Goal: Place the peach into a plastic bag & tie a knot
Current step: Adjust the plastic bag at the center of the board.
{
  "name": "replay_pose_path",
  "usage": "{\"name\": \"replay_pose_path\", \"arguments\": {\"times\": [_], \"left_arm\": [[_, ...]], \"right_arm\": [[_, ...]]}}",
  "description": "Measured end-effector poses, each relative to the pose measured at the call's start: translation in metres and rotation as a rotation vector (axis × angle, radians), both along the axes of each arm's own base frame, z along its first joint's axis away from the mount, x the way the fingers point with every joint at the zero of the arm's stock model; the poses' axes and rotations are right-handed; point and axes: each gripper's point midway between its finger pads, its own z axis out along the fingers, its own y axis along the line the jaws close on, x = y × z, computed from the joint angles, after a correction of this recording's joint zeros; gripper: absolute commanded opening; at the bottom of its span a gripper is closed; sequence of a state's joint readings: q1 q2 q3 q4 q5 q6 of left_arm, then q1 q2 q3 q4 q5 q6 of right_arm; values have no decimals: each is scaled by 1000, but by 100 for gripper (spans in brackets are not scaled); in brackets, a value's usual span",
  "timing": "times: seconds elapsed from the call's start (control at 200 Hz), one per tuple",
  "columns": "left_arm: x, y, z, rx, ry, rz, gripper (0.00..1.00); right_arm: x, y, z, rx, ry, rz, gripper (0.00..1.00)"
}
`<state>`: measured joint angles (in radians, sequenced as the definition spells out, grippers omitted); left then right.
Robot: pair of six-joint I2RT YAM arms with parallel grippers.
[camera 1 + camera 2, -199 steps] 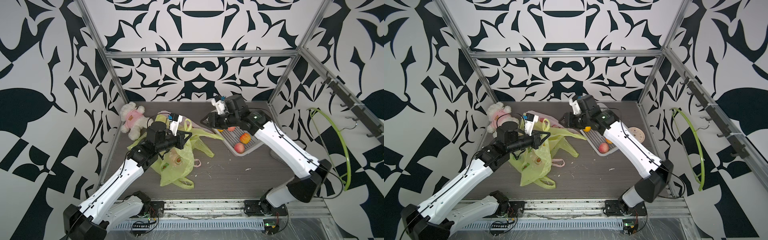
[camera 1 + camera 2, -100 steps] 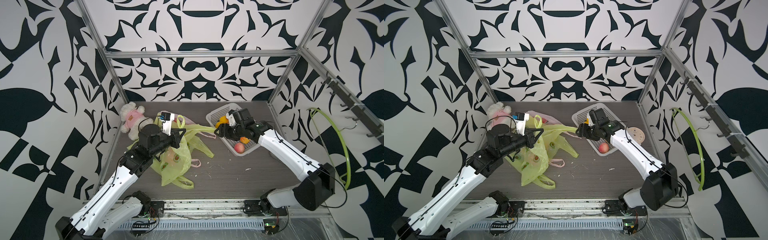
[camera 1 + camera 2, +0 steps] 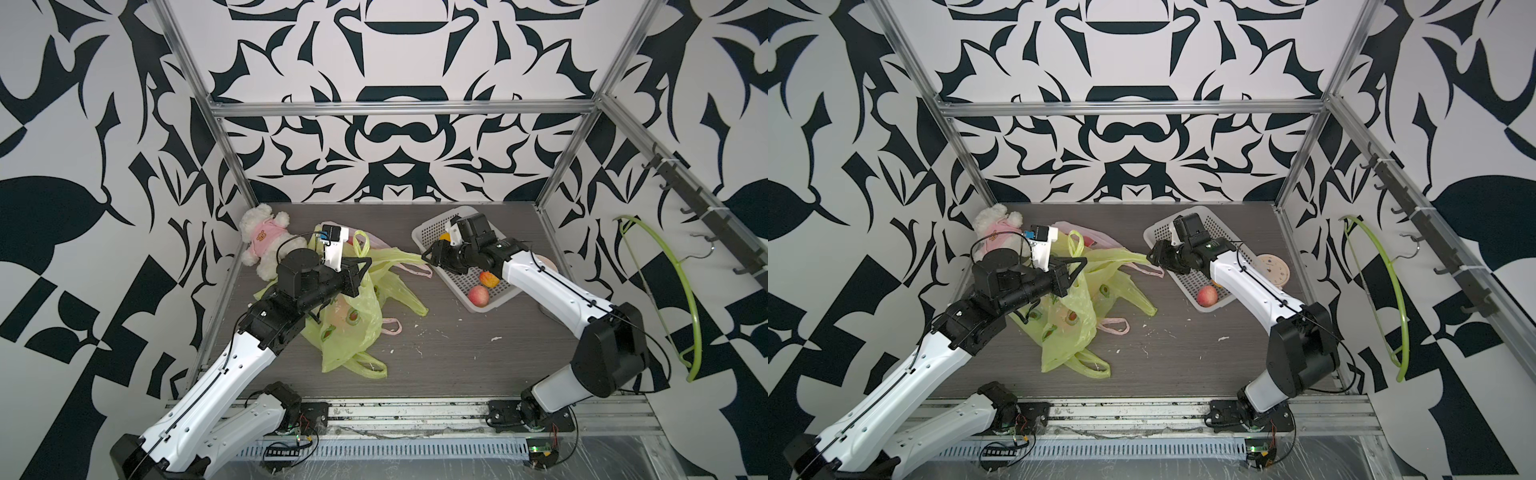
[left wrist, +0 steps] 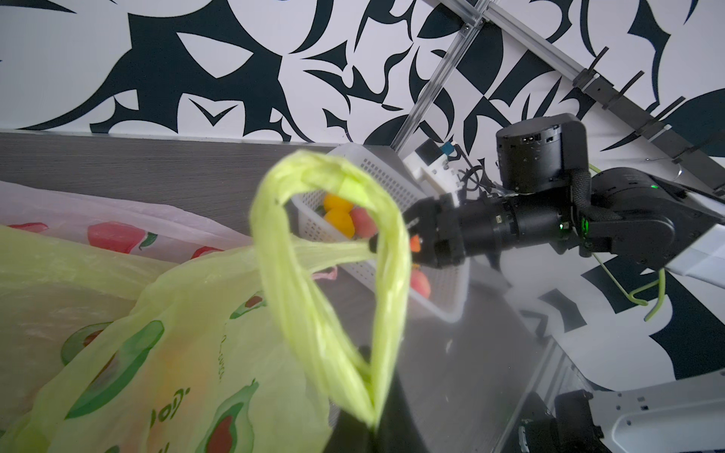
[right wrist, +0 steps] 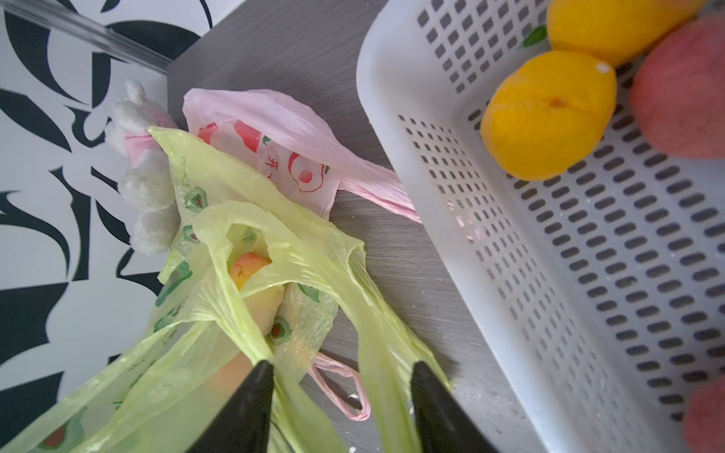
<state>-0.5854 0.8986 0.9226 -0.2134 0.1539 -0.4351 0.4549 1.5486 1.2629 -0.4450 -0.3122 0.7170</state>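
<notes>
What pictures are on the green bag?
Little avocado halves on the yellow-green bag, clearest in the left wrist view.

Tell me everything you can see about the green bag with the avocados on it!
The green bag is thin, see-through plastic printed with avocados, lying crumpled on the dark table. A peach shows through its mouth. The left end effector is shut on one loop handle, holding it up; the right end effector has its jaws apart at another strand. A pink bag lies against it.
</notes>
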Motion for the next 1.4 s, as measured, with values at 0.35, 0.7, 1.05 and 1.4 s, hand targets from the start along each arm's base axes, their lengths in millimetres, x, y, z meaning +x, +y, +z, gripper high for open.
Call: {"name": "replay_pose_path", "arguments": {"times": [0.35, 0.7, 1.05, 1.4], "left_arm": [[-4, 4, 2, 4, 0, 4, 0], [-27, 36, 84, -22, -187, 73, 0], [9, 27, 55, 49, -97, 97, 0], [59, 19, -6, 38, 73, 71, 0]], "right_arm": [[-3, 10, 28, 78, -18, 33, 0], [-64, 1, 224, 218, -321, 135, 0], [-121, -21, 252, 279, -274, 133, 0], [-74, -10, 138, 104, -68, 79, 0]]}}
